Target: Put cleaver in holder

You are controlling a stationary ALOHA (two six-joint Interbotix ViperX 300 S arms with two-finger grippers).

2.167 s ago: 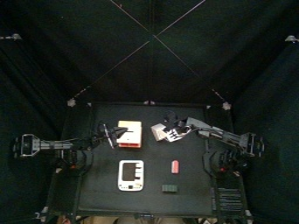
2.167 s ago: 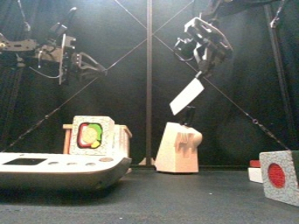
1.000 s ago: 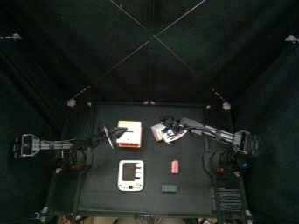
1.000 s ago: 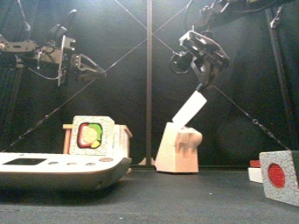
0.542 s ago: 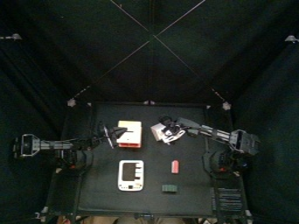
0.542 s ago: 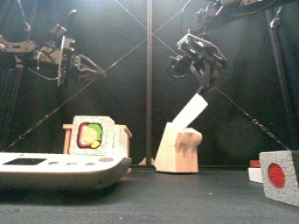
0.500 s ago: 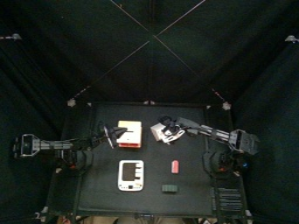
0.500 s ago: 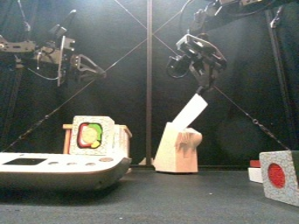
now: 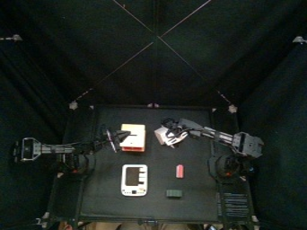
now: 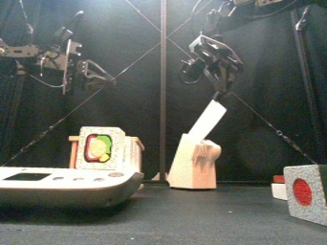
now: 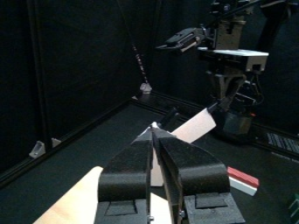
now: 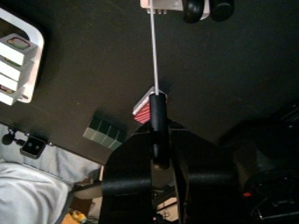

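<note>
Top view: the right gripper hangs over the holder.

Front view: its jaws pinch the cleaver, tilted, tip just above the holder.

Left wrist view: the left gripper points sideways with jaws part open.

Right wrist view: the blade edge-on above the holder.

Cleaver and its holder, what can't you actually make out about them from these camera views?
- Top view: pale wooden block holder too small to show slots; right gripper overlaps it.
- Front view: slots face up, unseen, so whether the flat white cleaver has entered is unclear.
- Right wrist view: cleaver edge-on, a thin line; holder cut off by the picture's edge.
</note>
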